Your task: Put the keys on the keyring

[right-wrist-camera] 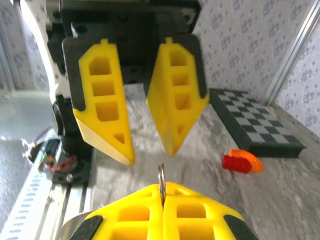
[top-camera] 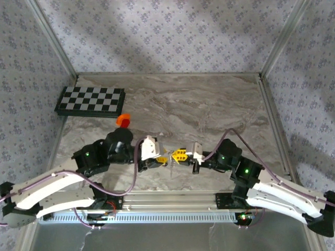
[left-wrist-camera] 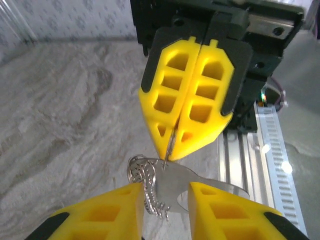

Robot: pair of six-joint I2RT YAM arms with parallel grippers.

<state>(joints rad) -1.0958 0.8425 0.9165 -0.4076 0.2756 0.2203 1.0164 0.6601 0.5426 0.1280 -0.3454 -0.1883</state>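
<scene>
Near the front edge of the marble-patterned table (top-camera: pixel 209 104), just ahead of the two arm bases, the grippers meet tip to tip. The right gripper (left-wrist-camera: pixel 171 150) has its yellow fingers pressed flat together, with a thin edge of silvery metal pinched in the seam at their tips. This is the keyring (left-wrist-camera: pixel 175 184), held up off the tabletop.

From the right wrist camera the ring stands edge-on, a slim upright loop rising out of the closed fingertips. From the left wrist camera its broader silver face shows just below the right gripper's tips. A short fine chain (left-wrist-camera: pixel 150 192) dangles off one side of it (the links bunch into a small tangle, too fine to count).

The left gripper (right-wrist-camera: pixel 150 156) is partly open and holds nothing. Its two fingers flank the keyring, one on each side. The chain hangs just beside one of those fingers, and I cannot tell whether it touches.

An orange-red block (right-wrist-camera: pixel 242 161) lies on the table beyond the left arm, well apart from the grippers. A black-and-white checkerboard (top-camera: pixel 90 101) sits farther back, at the far left corner of the table beside the patterned wall.
</scene>
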